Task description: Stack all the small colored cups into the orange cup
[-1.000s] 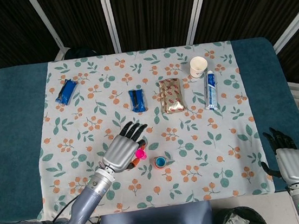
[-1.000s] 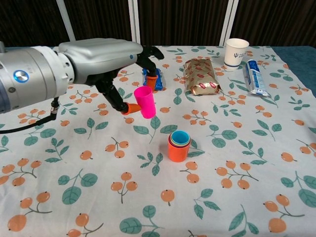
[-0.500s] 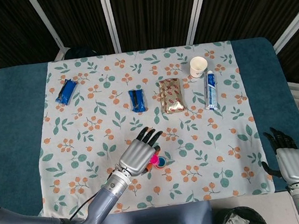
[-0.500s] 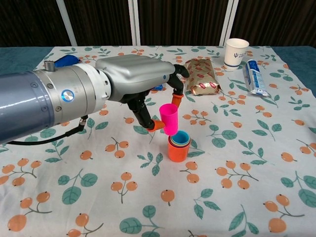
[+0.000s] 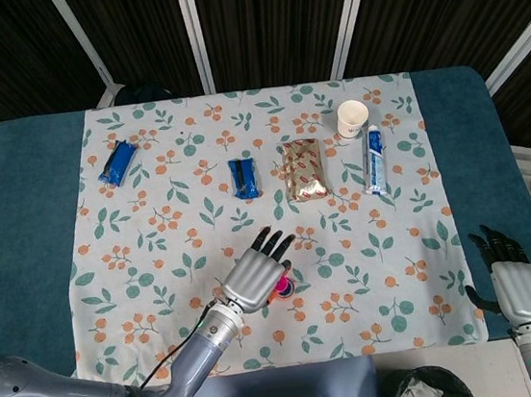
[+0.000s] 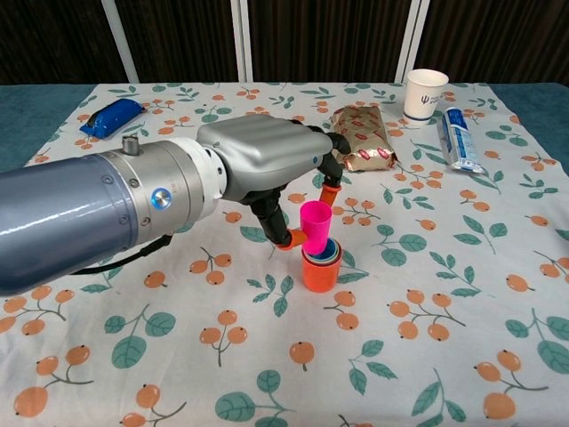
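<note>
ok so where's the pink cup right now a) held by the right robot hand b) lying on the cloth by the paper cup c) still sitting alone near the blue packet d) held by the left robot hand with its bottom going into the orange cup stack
d: the left robot hand pinches the pink cup, whose bottom sits in the top of the orange cup stack.
</note>
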Motion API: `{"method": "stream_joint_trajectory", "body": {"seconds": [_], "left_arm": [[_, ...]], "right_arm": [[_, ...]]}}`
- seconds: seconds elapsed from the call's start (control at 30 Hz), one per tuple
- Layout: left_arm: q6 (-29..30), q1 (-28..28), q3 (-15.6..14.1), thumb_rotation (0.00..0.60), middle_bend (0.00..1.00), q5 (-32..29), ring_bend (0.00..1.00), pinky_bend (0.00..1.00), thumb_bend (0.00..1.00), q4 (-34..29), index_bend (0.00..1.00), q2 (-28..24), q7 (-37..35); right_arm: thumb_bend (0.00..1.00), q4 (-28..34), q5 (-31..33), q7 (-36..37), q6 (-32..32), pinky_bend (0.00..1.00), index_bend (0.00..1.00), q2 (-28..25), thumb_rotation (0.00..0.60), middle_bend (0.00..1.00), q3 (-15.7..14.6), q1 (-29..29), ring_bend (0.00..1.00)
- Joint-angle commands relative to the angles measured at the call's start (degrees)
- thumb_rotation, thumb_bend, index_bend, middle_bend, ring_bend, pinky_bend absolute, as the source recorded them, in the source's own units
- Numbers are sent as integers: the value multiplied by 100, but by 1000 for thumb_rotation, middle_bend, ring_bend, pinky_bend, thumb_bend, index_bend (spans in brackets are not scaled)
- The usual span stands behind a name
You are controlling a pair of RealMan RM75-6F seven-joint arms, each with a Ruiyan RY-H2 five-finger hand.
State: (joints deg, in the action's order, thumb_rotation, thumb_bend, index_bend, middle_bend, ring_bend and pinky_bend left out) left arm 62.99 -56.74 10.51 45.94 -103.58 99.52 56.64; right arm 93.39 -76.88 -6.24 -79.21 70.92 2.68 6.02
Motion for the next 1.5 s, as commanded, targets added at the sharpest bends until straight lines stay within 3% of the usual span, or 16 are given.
{"method": "stream_joint_trajectory", "body": {"seconds": [0.03,0.57,0.83,1.07,1.2,1.3,1.4,1.5], "left_arm": [[24,-27,-5,600,44,9,0,0,331,30,504,44,-12],[85,-166,-86,600,43,-62,0,0,315,278,472,262,26],[218,-206,-222,600,19,-143,0,0,144,152,124,130,289],[920,-24,-320,600,0,224,0,0,82,-132,40,-188,500],[1546,430,-602,600,0,658,0,0,68,-494,30,-714,260],[1945,898,-973,600,0,1098,0,0,67,-614,27,-1204,-230],[2381,1527,-1407,600,0,1628,0,0,64,-378,26,-1781,-1190],[2661,1920,-1640,600,0,1891,0,0,64,-42,25,-2096,-1813]], "right_arm": [[385,-1,6,3,-2,112,121,-1,600,0,8,-4,1],[385,-24,26,17,47,112,121,5,600,0,38,-7,1],[385,-11,49,16,46,112,133,-14,600,0,63,-19,1],[385,9,44,31,31,112,134,-29,600,0,77,-31,1],[385,21,35,14,34,112,133,-21,600,0,72,-34,1],[385,30,10,-11,37,112,133,-11,600,0,61,-31,1],[385,4,-121,-25,119,107,132,-48,600,0,-9,12,0],[384,-55,-259,9,244,94,112,-134,600,0,-79,77,0]]}}
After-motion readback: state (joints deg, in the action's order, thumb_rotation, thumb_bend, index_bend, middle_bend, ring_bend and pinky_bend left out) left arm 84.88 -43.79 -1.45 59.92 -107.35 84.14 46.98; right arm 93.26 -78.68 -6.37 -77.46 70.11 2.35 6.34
